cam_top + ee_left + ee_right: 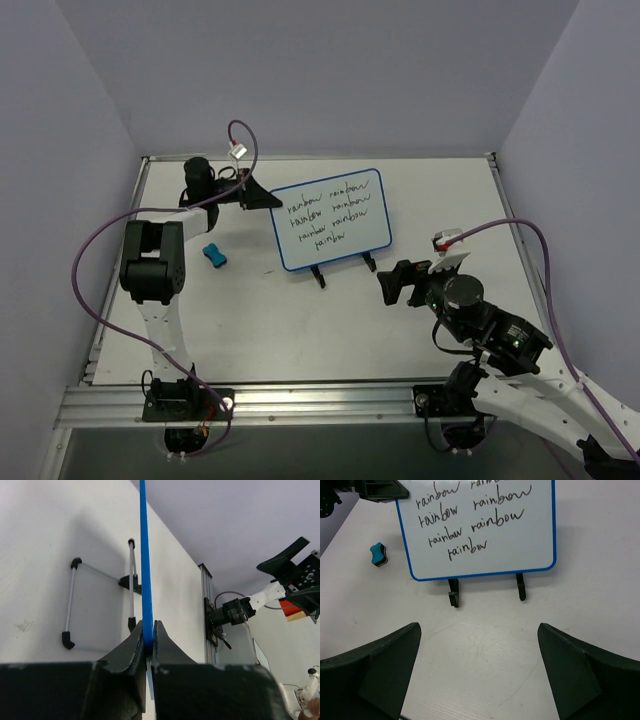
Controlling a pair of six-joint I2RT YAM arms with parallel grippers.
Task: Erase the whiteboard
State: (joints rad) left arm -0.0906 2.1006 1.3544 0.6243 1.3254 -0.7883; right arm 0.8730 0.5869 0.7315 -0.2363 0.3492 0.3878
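Whiteboard (pixel 333 220) toward the counter's (pixel 300 330) far edge shows black "rainbow" rows. Left gripper (pixel 148 642) jaws pinch its blue rim; right gripper (pixel 477 630) jaws gape wide.

The whiteboard (pixel 333 220) has a smooth white face with a faint sheen and dull black marker ink on it. Its rim (pixel 145 555) is smooth blue plastic. Its feet (pixel 453 592) look like black plastic. Behind the whiteboard, the stand's thin rods (pixel 70 600) look like bare metal with black plastic ends. The table (pixel 300 330) under it is matt white and faintly scuffed. Left of the whiteboard, the eraser (pixel 214 256) looks like soft blue foam. The left gripper (pixel 148 640), at the rim, and the right gripper (pixel 478 627), in front of the whiteboard, are matt black plastic with a slight grain.
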